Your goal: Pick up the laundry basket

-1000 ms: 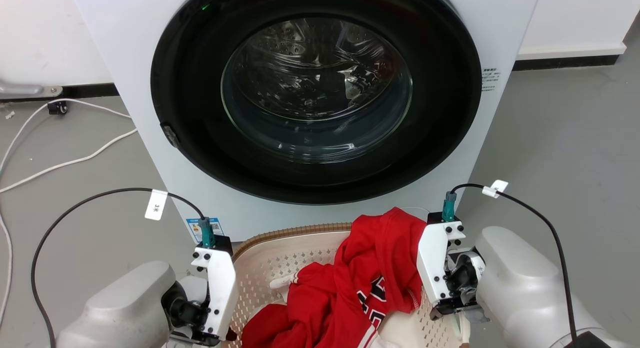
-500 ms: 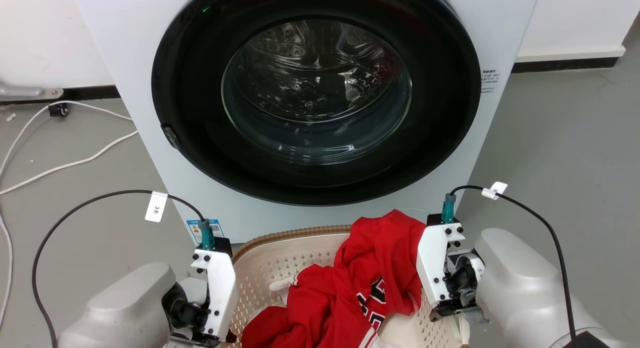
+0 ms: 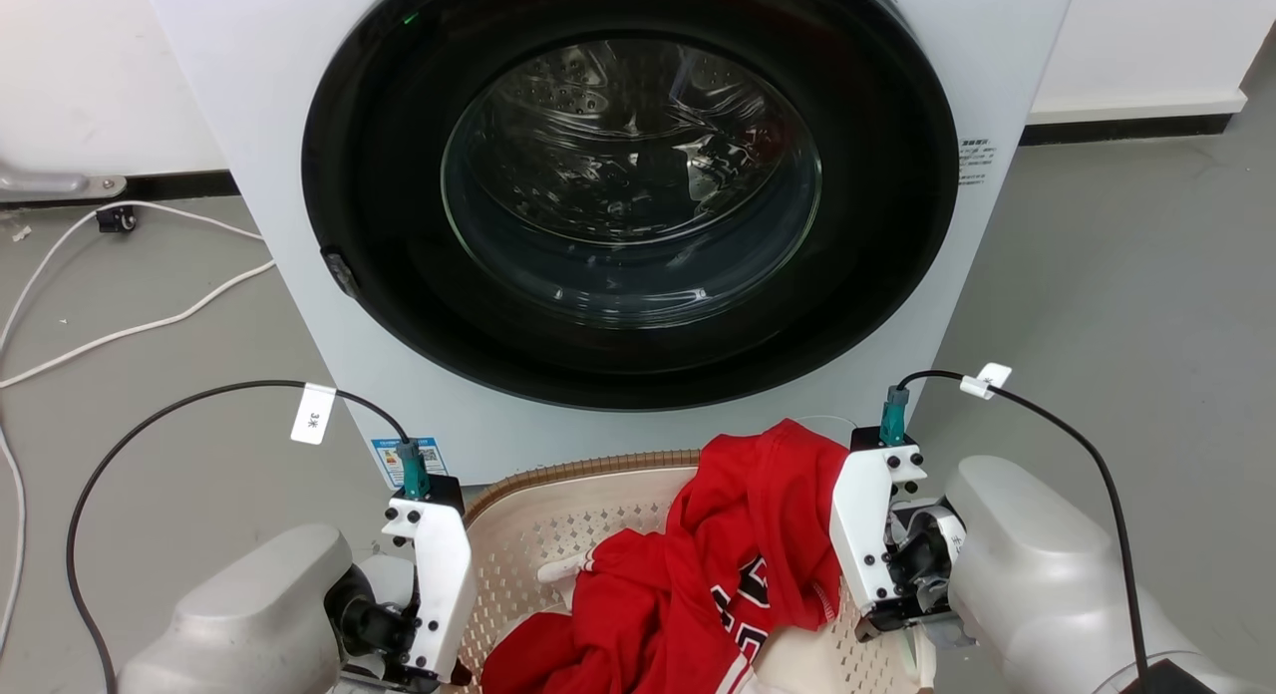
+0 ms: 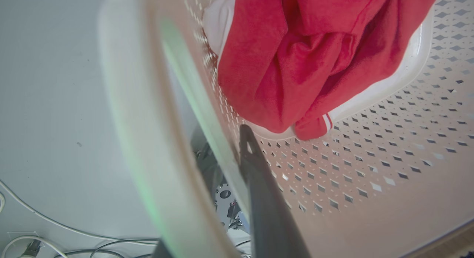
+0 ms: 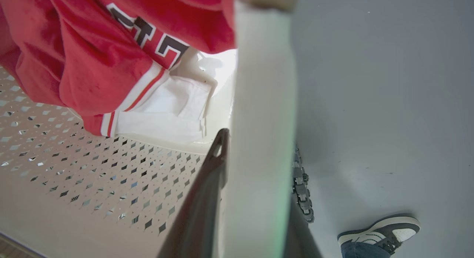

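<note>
Cream-white perforated plastic under a brown woven-look rim: that is the laundry basket [image 3: 528, 544] we see low in the head view, just in front of the washing machine [image 3: 628, 175]. A red jersey [image 3: 718, 564] with white trim lies in it over white cloth [image 5: 166, 109]. Our left gripper [image 4: 237, 158] pinches the basket's left wall, one finger inside and one outside. Our right gripper [image 5: 259, 169] clamps the right wall likewise. A person's sneaker [image 5: 381, 232] stands on the grey floor [image 5: 370, 83].
</note>
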{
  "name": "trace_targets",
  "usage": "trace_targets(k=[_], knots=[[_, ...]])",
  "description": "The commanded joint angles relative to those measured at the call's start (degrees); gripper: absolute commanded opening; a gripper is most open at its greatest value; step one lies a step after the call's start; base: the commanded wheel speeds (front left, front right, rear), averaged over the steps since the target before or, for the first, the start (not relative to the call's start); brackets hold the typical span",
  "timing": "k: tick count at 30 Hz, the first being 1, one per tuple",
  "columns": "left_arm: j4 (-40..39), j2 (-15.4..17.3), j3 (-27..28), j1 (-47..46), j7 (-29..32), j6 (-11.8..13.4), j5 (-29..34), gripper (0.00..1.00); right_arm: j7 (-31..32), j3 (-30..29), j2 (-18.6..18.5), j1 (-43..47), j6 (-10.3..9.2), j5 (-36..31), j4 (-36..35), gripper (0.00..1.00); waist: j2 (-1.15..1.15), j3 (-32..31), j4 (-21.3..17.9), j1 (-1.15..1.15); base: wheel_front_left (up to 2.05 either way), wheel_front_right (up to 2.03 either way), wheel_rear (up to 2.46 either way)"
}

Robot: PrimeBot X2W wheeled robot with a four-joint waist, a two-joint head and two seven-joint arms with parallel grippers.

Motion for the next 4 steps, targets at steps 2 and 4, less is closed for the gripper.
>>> trace_targets(k=[2, 4], knots=[[0.5, 0.8, -0.7, -0.1, 0.4, -0.4, 0.6, 0.0, -0.2, 0.9, -0.9, -0.9, 0.82, -0.1, 0.0, 0.0, 0.0, -0.1, 0.0, 0.0, 0.0, 0.0, 0.0], [0.5, 0.8, -0.7, 0.0, 0.4, -0.4, 0.6, 0.0, -0.3, 1.1, -0.9, -0.8, 0.82, 0.1, 0.1, 0.0, 0.0, -0.1, 0.1, 0.0, 0.0, 0.0, 0.0]])
